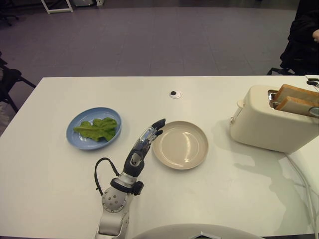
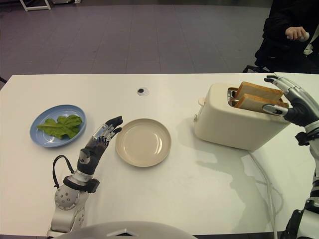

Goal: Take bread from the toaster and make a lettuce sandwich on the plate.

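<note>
Getting the bread (image 2: 259,95) out comes first: the right hand (image 2: 299,107) has its fingers apart around the two slices sticking up from the toaster (image 2: 229,124) (not squeezed yet), so next it must pinch one and lift straight up.

A white table (image 1: 45,189) stands on grey tiled floor (image 1: 149,40).

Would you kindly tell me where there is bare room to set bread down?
The beige round plate is empty. Bare white table lies between it and the cream toaster. Crowded: the left hand fills the gap beside the blue lettuce plate; the right hand crowds the toaster's right end.
</note>
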Controlling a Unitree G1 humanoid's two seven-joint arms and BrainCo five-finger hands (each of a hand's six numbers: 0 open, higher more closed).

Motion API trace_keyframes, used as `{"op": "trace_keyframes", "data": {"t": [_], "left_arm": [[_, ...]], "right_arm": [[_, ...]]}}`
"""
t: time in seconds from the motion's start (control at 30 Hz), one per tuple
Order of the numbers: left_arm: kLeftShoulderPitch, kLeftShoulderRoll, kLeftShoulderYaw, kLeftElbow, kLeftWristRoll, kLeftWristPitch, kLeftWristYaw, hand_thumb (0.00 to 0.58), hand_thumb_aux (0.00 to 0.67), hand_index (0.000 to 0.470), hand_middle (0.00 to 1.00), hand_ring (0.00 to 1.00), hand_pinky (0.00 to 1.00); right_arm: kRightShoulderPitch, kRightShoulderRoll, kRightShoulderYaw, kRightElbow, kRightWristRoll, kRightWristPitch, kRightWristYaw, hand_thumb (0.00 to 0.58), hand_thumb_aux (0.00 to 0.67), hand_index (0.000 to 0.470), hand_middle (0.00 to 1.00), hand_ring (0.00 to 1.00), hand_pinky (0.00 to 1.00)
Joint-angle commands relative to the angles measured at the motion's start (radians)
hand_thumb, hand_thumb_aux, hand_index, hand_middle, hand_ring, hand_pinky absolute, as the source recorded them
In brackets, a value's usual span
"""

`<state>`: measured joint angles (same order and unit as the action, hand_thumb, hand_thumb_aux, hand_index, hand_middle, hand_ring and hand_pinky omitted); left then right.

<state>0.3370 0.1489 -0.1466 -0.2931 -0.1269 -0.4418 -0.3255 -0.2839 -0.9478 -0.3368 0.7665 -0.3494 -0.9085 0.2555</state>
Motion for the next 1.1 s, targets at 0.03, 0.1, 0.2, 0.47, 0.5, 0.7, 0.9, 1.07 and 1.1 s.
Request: {"op": "trace_keyframes", "data": {"t": [0.03, 0.1, 0.2, 0.47, 0.5, 0.7, 0.9, 1.07, 1.1], "left_arm": [[-0.002, 0.009, 0.005, 0.019, -0.007, 0.0, -0.007, 0.0, 0.0, 0.0, 0.0, 0.0, 0.0], [-0.002, 0.01, 0.008, 0.022, -0.009, -0.002, -0.01, 0.0, 0.0, 0.0, 0.0, 0.0, 0.0], [-0.003, 0.012, 0.008, 0.024, -0.01, -0.001, -0.013, 0.0, 0.0, 0.0, 0.0, 0.0, 0.0], [0.002, 0.011, 0.006, 0.02, -0.006, 0.001, -0.009, 0.0, 0.0, 0.0, 0.0, 0.0, 0.0], [0.002, 0.011, 0.005, 0.02, -0.006, 0.001, -0.009, 0.0, 0.0, 0.0, 0.0, 0.0, 0.0], [0.009, 0.005, 0.004, 0.017, 0.001, 0.002, 0.002, 0.0, 0.0, 0.0, 0.0, 0.0, 0.0], [0.01, -0.006, 0.003, 0.031, 0.014, -0.009, 0.022, 0.0, 0.0, 0.0, 0.0, 0.0, 0.0], [-0.026, -0.008, 0.005, 0.066, 0.005, -0.012, 0.014, 0.0, 0.0, 0.0, 0.0, 0.0, 0.0], [-0.029, -0.007, 0.007, 0.072, 0.004, -0.014, 0.014, 0.0, 0.0, 0.0, 0.0, 0.0, 0.0]], "right_arm": [[-0.039, -0.024, 0.076, 0.105, -0.021, -0.066, -0.042, 0.403, 0.3, 0.21, 0.0, 0.0, 0.0], [-0.052, -0.03, 0.105, 0.139, -0.016, -0.089, -0.058, 0.443, 0.344, 0.241, 0.0, 0.0, 0.0], [-0.064, -0.038, 0.136, 0.167, -0.009, -0.107, -0.079, 0.539, 0.491, 0.345, 0.0, 0.0, 0.0], [-0.11, -0.039, 0.191, 0.184, 0.044, -0.113, -0.088, 0.58, 0.67, 0.47, 0.0, 0.0, 0.0], [-0.117, -0.041, 0.19, 0.18, 0.06, -0.11, -0.082, 0.58, 0.67, 0.47, 0.0, 0.0, 0.0], [-0.204, -0.073, 0.124, 0.123, 0.328, -0.044, 0.105, 0.58, 0.67, 0.47, 0.0, 0.0, 0.0], [-0.333, -0.048, 0.094, -0.171, 0.667, 0.215, 0.37, 0.58, 0.67, 0.47, 0.0, 0.0, 0.0], [-0.177, 0.048, 0.232, -0.627, 0.812, 0.591, 0.451, 0.58, 0.67, 0.47, 0.0, 0.0, 0.0], [-0.15, 0.073, 0.279, -0.706, 0.84, 0.695, 0.457, 0.58, 0.67, 0.47, 0.0, 0.0, 0.0]]}}
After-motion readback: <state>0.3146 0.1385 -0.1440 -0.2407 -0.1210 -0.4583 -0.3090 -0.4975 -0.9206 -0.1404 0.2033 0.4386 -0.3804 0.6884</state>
